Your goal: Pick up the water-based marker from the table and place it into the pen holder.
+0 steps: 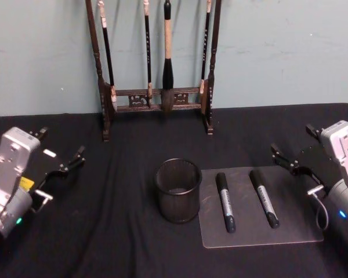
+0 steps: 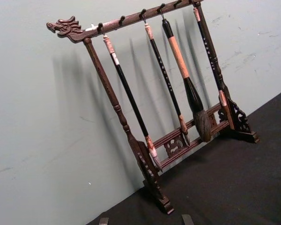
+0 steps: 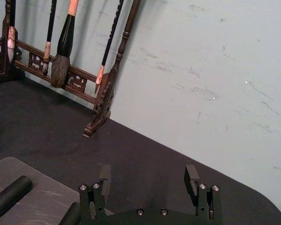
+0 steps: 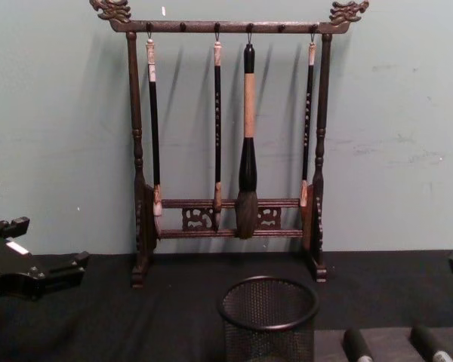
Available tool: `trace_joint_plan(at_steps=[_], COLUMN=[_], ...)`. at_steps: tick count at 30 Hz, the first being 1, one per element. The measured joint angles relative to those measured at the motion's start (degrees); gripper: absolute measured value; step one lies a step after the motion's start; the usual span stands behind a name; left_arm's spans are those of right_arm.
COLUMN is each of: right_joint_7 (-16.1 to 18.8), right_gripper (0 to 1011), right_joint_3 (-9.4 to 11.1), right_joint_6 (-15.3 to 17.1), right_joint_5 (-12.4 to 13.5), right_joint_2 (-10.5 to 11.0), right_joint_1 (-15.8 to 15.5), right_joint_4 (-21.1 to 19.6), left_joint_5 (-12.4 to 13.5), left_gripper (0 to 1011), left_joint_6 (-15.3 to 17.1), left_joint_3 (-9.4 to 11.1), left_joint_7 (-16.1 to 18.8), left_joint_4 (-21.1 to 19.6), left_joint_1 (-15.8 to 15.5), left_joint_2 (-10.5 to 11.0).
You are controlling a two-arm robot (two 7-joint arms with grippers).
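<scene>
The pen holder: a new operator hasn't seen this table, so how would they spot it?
Find the tall wooden brush rack at the back of the black table. In front of it, nearer the robot, stands the pen holder, just left of a grey mat bearing two markers. It is the only round wire-mesh cup, far shorter than the rack.

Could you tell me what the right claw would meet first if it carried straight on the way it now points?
Probably nothing close: the right claw points across the table towards the wall. The brush rack stands aside from that line, though depth is unclear.
</scene>
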Motion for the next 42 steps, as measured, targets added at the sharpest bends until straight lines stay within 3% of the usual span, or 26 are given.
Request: trace_joint_plan(at_steps=[42], right_joint_7=[0.0], right_gripper=[1003], right_joint_3=[0.0], right_joint_6=[0.0], right_joint_5=[0.0], right_joint_2=[0.0], right_joint_1=[0.0], right_joint_4=[0.0], left_joint_5=[0.0], left_gripper=[1009], left_joint_6=[0.0], left_joint_3=[0.0], left_joint_7=[0.0], left_joint_4=[0.0], left_joint_1=[0.0], left_joint_2=[0.0])
